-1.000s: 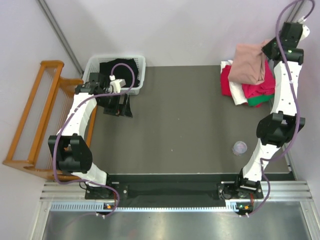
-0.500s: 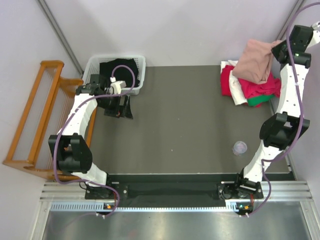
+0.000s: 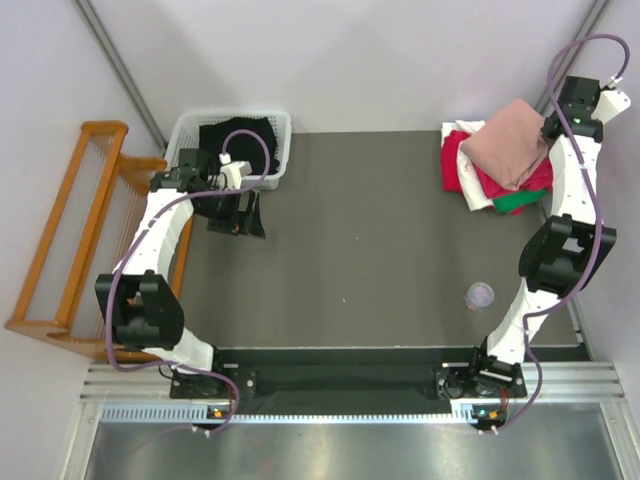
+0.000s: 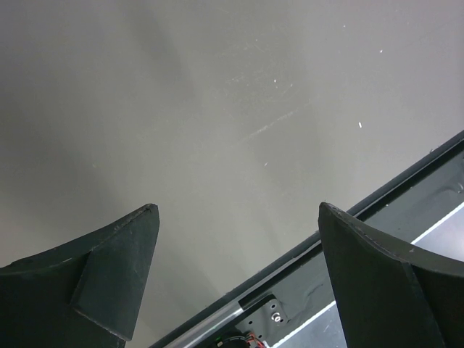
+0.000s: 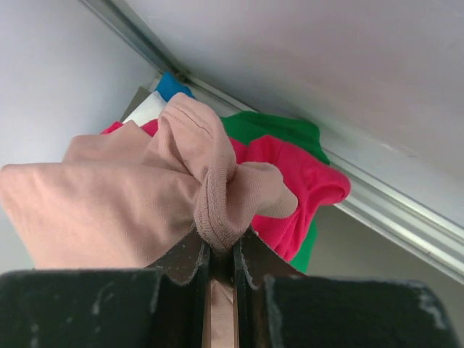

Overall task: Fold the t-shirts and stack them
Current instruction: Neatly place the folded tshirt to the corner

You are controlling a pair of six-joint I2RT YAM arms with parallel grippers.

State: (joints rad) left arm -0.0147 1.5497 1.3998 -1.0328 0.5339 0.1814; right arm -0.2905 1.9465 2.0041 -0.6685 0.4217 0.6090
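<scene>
R gripper [image 5: 221, 250]: clamped tight on bunched fold of dusty-pink shirt [image 5: 123, 196] | shirt: draped atop stack [image 3: 455, 165] of crimson/white/green tees | L gripper [image 4: 235, 210]: jaws wide, empty, well left of stack | handling (est.): light, limp, sags and slides; grip edges/corners, not mid-panel

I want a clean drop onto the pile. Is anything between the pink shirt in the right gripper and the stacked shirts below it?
Nothing visible does. The dusty-pink shirt, pinched in the right gripper, is directly over the stack of shirts. The small cup stands apart, nearer the arm bases.
</scene>
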